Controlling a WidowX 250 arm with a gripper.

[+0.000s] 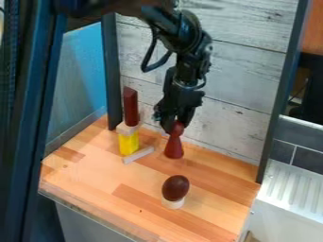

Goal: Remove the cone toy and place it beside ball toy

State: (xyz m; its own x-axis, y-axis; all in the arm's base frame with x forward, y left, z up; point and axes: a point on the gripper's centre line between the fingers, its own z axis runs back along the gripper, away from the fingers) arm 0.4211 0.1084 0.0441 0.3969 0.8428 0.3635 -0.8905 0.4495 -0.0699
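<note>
The black gripper (174,125) hangs down at the back middle of the wooden surface, shut on the narrow top of the red cone toy (174,147). The cone's wide end points down; whether it touches the surface I cannot tell. Nearer the front, the dark brown ball toy (175,187) sits on a small white base (173,203), apart from the cone and a little to its right.
Left of the cone, a dark red block (131,106) stands on a pale piece (127,128) above a yellow block (129,143). A flat pale stick (138,155) lies beside them. Walls bound the left and back; a white ribbed rack (291,184) is at right.
</note>
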